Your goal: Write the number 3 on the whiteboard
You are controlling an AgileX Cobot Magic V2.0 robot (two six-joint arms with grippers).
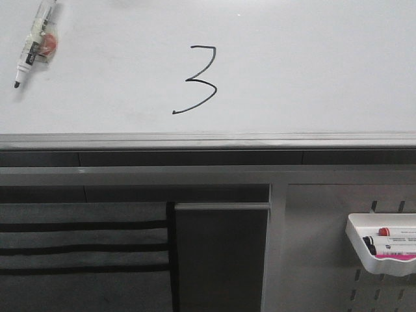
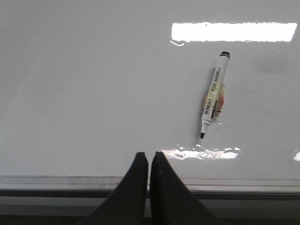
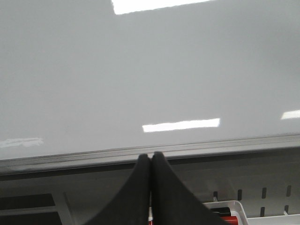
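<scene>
A thin black number 3 (image 1: 197, 79) is drawn on the whiteboard (image 1: 312, 65), near its middle. An uncapped black marker (image 1: 36, 40) with tape round its barrel lies on the board at the far left, tip towards the near edge. It also shows in the left wrist view (image 2: 213, 96). My left gripper (image 2: 148, 155) is shut and empty above the board's (image 2: 70, 93) grey edge rail, apart from the marker. My right gripper (image 3: 150, 155) is shut and empty over the rail of the board (image 3: 140, 70). Neither gripper shows in the front view.
The grey edge rail (image 1: 208, 140) runs along the board's near side. Below it stands a grey perforated panel (image 1: 318, 260) with a white tray (image 1: 383, 244) holding markers at the right. The tray also shows in the right wrist view (image 3: 234, 208).
</scene>
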